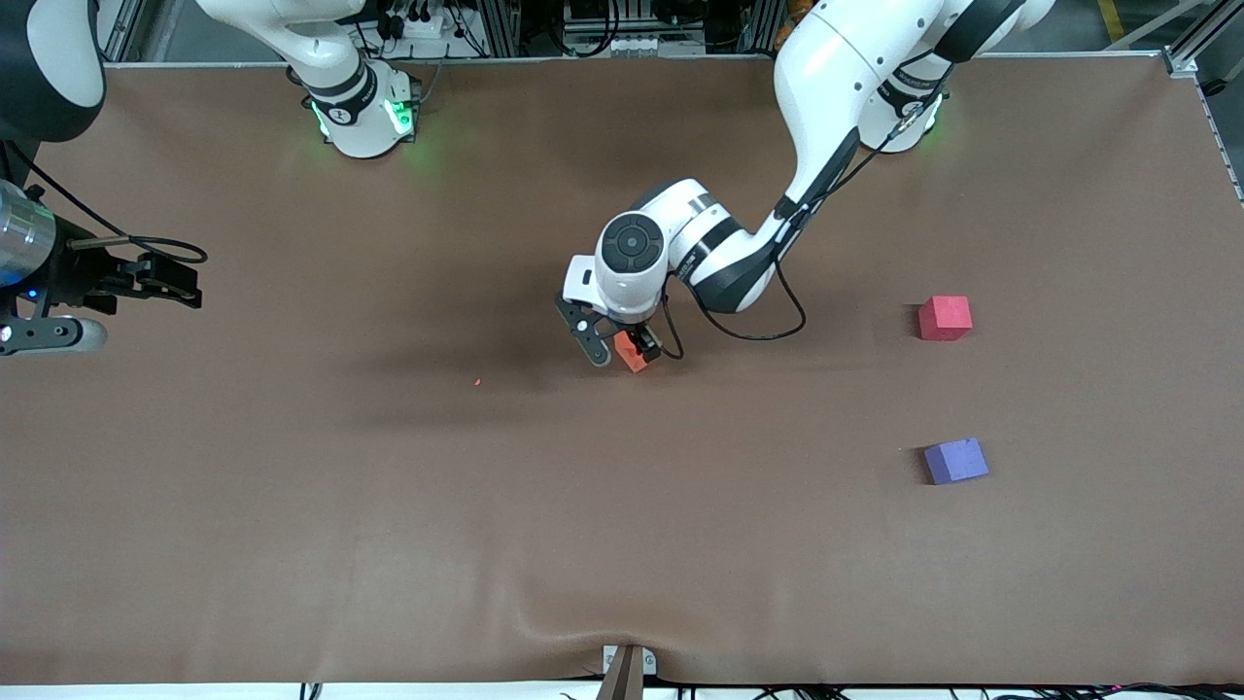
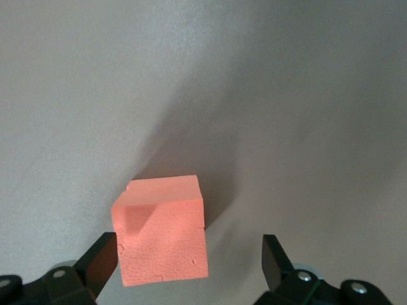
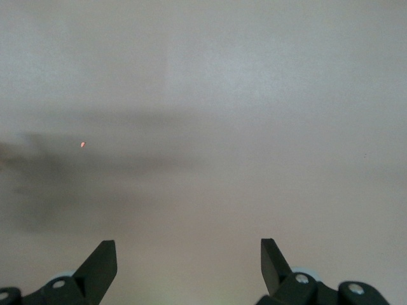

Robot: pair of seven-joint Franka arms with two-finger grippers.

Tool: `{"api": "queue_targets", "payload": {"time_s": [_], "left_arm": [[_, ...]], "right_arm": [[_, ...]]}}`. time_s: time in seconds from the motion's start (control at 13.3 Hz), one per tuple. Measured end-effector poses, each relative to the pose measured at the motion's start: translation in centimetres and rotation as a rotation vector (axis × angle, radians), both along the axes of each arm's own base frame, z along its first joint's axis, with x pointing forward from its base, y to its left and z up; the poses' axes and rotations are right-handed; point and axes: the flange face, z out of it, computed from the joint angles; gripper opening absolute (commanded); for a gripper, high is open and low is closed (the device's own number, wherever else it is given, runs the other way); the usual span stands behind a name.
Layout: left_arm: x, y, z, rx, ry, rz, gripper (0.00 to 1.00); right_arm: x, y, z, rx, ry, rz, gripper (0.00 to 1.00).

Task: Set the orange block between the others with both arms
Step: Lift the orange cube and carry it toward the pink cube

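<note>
The orange block (image 2: 162, 232) sits on the tabletop (image 1: 389, 486) below the wide-open fingers of the left hand (image 1: 619, 352), off-centre and not touching them; nothing is gripped. The right hand (image 3: 189, 264), open and empty, waits well apart.

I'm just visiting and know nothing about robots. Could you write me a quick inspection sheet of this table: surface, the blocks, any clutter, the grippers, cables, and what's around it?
Surface: brown table cover, wrinkled at the edge nearest the front camera.
Job's things: orange block mid-table; pinkish-red cube and purple cube toward the left arm's end, the purple one nearer the front camera, with a gap between them.
Clutter: one tiny orange crumb.
Grippers: left gripper open, above the orange block, not yet down around it; right gripper open, over bare table, waiting.
Cables: black cable looping off the left arm.
Surroundings: metal framing and wiring along the robots' side.
</note>
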Motion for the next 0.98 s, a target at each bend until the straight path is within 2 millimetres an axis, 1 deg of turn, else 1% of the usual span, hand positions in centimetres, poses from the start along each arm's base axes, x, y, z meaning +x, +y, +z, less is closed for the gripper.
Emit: {"api": "queue_targets", "payload": {"time_s": [0.15,0.38,0.98], "left_arm": [[0.2,0.3,-0.8,0.009,0.004,0.003,1.0],[1.0,0.9,-1.8,0.023,-0.022,-0.001,1.0],[1.0,0.9,-2.9,0.012,-0.027,0.0,1.0]], "right_arm": [[0.0,0.0,0.0,0.0,0.001,0.0,1.0],[0.0,0.0,0.0,0.0,0.001,0.0,1.0],[0.0,0.3,0.0,0.0,0.001,0.006,1.0]]}}
